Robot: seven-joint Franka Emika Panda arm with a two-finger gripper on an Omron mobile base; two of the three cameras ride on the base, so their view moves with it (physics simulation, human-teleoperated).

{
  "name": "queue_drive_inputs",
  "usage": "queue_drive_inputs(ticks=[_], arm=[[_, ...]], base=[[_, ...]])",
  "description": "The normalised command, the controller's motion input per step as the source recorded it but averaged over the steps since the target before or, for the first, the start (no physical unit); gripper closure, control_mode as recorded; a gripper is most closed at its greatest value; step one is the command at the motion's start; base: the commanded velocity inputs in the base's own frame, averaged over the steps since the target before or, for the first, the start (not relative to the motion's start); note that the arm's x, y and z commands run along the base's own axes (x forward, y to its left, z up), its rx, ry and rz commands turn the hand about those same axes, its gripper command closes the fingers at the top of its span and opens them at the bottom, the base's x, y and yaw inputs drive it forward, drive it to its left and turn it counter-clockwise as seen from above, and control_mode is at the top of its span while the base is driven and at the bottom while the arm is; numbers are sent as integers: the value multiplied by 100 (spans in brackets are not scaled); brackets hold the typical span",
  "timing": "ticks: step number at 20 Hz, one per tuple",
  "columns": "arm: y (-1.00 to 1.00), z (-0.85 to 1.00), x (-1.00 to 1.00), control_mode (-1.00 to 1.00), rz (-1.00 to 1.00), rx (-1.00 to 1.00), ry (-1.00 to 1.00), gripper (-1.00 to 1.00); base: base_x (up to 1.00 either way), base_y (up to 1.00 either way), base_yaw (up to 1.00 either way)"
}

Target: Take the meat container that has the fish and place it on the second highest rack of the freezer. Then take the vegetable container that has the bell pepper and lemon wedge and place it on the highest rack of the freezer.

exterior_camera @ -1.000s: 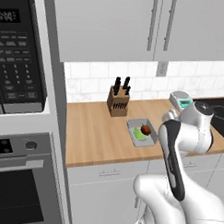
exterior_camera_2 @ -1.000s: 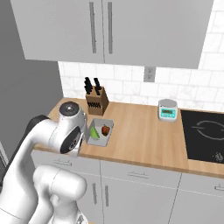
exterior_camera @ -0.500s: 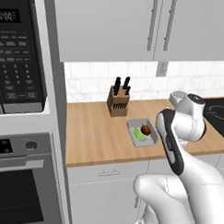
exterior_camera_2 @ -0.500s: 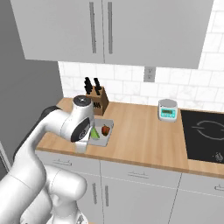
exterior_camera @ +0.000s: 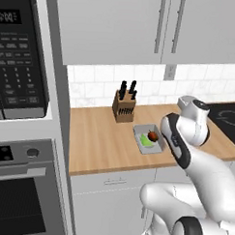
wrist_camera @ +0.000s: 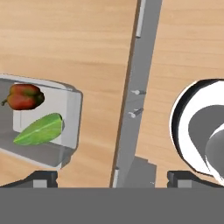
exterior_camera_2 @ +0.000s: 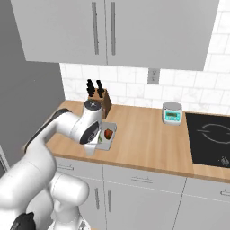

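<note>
A clear tray (wrist_camera: 70, 113) holds the red bell pepper (wrist_camera: 25, 96) and the pale green lemon wedge (wrist_camera: 39, 129). It sits near the counter's front edge, and appears as the tray (exterior_camera: 148, 137) with the pepper (exterior_camera: 152, 136) in the left base view and as the tray (exterior_camera_2: 108, 136) in the right base view. My gripper (wrist_camera: 113, 177) hangs open over the counter's edge, beside the tray and apart from it, with nothing between its fingertips (wrist_camera: 41, 177). My folded arm (exterior_camera_2: 92, 121) partly covers the tray. The fish and the freezer are out of view.
A knife block (exterior_camera: 124, 104) stands behind the tray by the tiled wall. A small kitchen scale (exterior_camera_2: 172, 112) and a black cooktop (exterior_camera_2: 209, 139) lie to the right. The microwave and oven column (exterior_camera: 19, 76) stands on the left. Grey cabinet fronts (wrist_camera: 135, 87) drop below the counter edge.
My arm has swung and folded lower, bringing its elbow and hand closer to the tray's front corner. The tray and its contents have stayed put.
</note>
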Motion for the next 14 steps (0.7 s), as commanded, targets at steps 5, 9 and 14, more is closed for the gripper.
queue_drive_inputs(ticks=[5,9,14], arm=[[0,-19,36,-100,0,0,0,-100],[0,-24,34,-100,0,0,4,-100],[0,-28,30,-100,0,0,6,-100]], base=[[0,0,0],[0,0,0],[0,0,0]])
